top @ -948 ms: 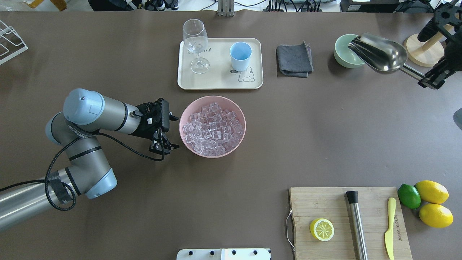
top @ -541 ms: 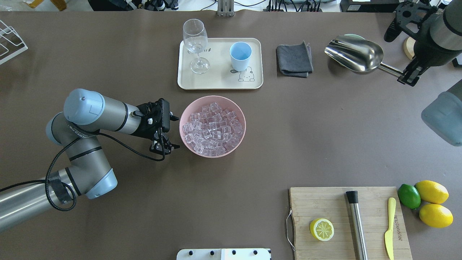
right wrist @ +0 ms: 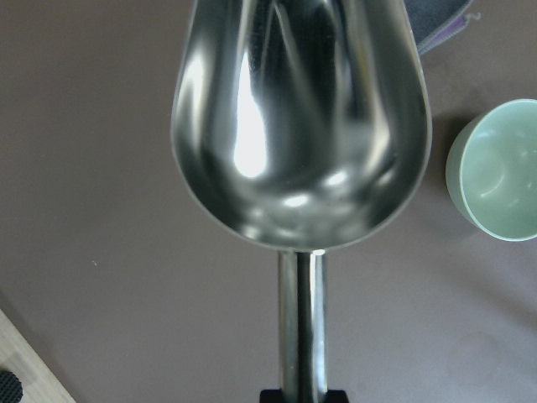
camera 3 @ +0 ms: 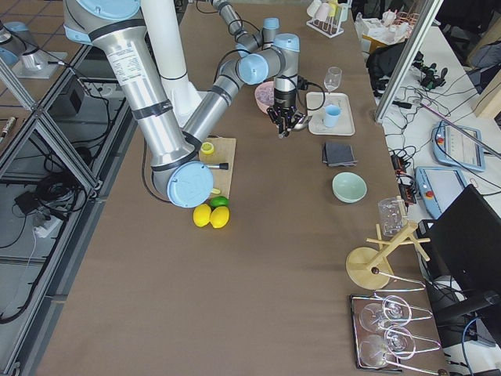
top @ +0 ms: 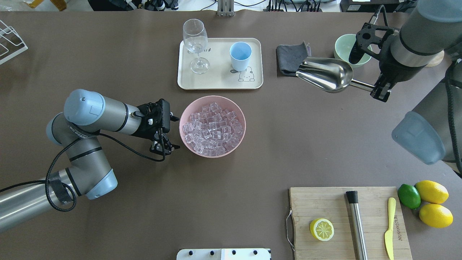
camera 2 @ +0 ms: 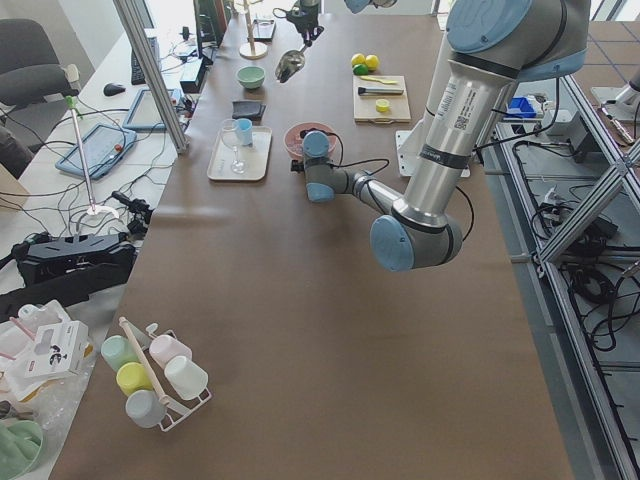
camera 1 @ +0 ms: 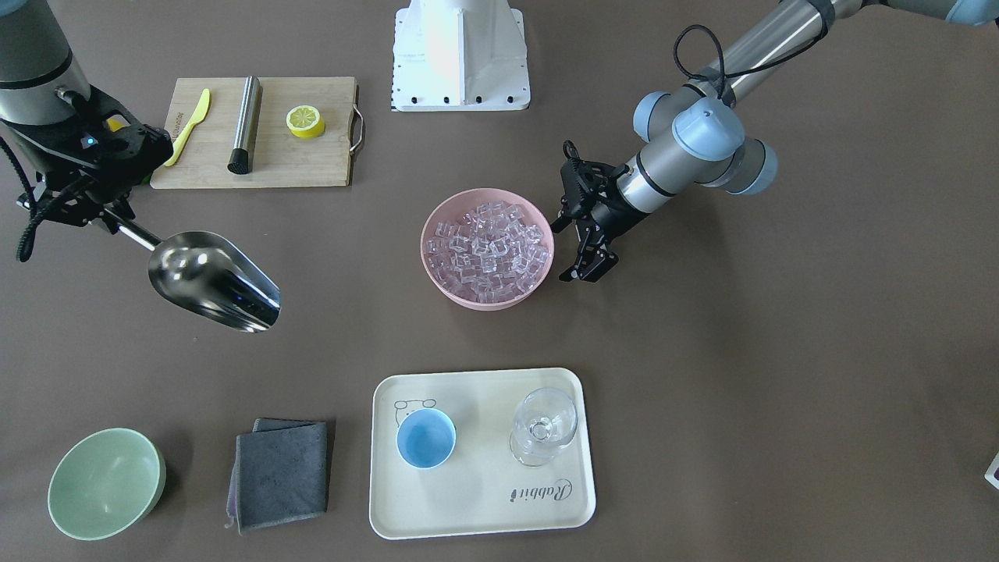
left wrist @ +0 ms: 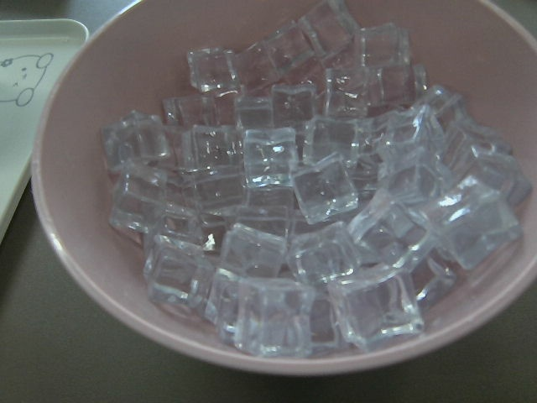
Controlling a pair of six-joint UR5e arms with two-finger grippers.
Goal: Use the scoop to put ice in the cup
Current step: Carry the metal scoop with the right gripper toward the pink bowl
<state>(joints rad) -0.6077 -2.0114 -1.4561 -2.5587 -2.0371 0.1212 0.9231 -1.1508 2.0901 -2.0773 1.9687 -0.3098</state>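
The ice (top: 212,126) is a heap of clear cubes in a pink bowl (top: 213,96) at the table's middle; it fills the left wrist view (left wrist: 302,193). The light blue cup (top: 240,56) stands upright on a cream tray (top: 216,77) behind the bowl. My right gripper (top: 380,92) is shut on the handle of the steel scoop (top: 325,74). It holds the scoop in the air, empty, beside the grey cloth (top: 290,59); the trough shows in the right wrist view (right wrist: 302,117). My left gripper (top: 164,148) is open and empty, close to the bowl's left side.
A stemmed glass (top: 195,36) stands on the tray left of the cup. A pale green bowl (top: 343,47) sits behind the scoop. Near the front right is a cutting board (top: 325,206) with a lemon half, a steel rod (top: 356,224) and a yellow knife; lemons and a lime lie beside it.
My right arm has carried the scoop leftward and nearer, from over the green bowl to beside the grey cloth. The left arm has not moved.
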